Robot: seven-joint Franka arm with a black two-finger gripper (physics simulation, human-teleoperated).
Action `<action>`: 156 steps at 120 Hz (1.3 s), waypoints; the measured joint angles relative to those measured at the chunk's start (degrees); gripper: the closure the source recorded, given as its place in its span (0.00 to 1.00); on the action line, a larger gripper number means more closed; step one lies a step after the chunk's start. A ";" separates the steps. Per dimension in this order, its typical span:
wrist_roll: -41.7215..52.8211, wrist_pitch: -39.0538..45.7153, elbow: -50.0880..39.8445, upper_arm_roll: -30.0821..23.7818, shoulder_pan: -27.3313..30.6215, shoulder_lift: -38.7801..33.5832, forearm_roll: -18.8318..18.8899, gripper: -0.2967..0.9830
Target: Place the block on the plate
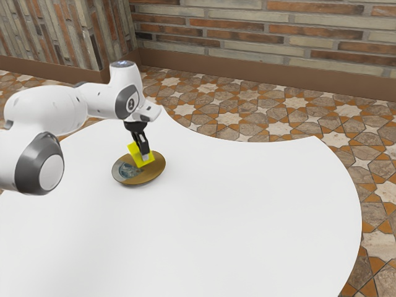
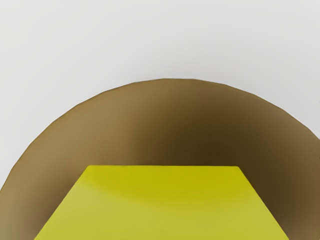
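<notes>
"Exterior view, clock laid with 12 at its upper edge. White arm (image 1: 77, 102) enters from 9 o'clock, bends down over the white desk (image 1: 241, 210). Where's the block?"

"Yellow block (image 1: 133, 149), over the plate (image 1: 156, 171), from plate centre toward 12 o'clock. Part of it hidden by the gripper (image 1: 145, 156)."

"Gripper's state?"

"Closed on the block, by the look of it: near finger lies across the block's face, yellow showing to either side. Far finger hidden."

"Block down on the plate, or just above?"

"Can't tell; the two overlap here."

"Plate itself?"

"Round, brown-gold, on the desk, desk centre to plate roughly 10 o'clock. Blue-grey patterned patch (image 1: 128, 171) toward its 9 o'clock side. Tiled floor (image 1: 266, 117) and brick wall (image 1: 247, 31) past the desk, toward 12."

"Wrist view?"

"Block's flat yellow face large beneath the hand, brown plate curving around beyond it, white desk outside the rim."
</notes>
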 joint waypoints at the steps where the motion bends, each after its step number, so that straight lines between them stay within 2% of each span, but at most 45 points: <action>1: 0.00 0.02 -0.03 -0.01 0.00 -0.01 -0.01 0.45; 10: 0.01 0.11 -0.17 -0.03 0.01 -0.13 -0.10 0.44; 37: 0.08 0.04 -0.35 -0.01 0.01 -0.51 -0.27 0.31; 52: 0.12 -0.19 -0.91 0.35 0.01 -3.46 -0.22 0.27; 68: 0.15 -0.44 -3.83 0.47 -0.27 -8.65 -0.20 0.25; 110: -2.42 -1.34 -20.84 -0.11 -5.73 -27.11 -1.72 0.24; 124: -5.67 -4.47 -25.31 -0.74 -7.36 -32.87 -2.30 0.23; 156: -19.12 -16.14 -30.26 -6.91 -7.89 -46.28 -2.64 0.23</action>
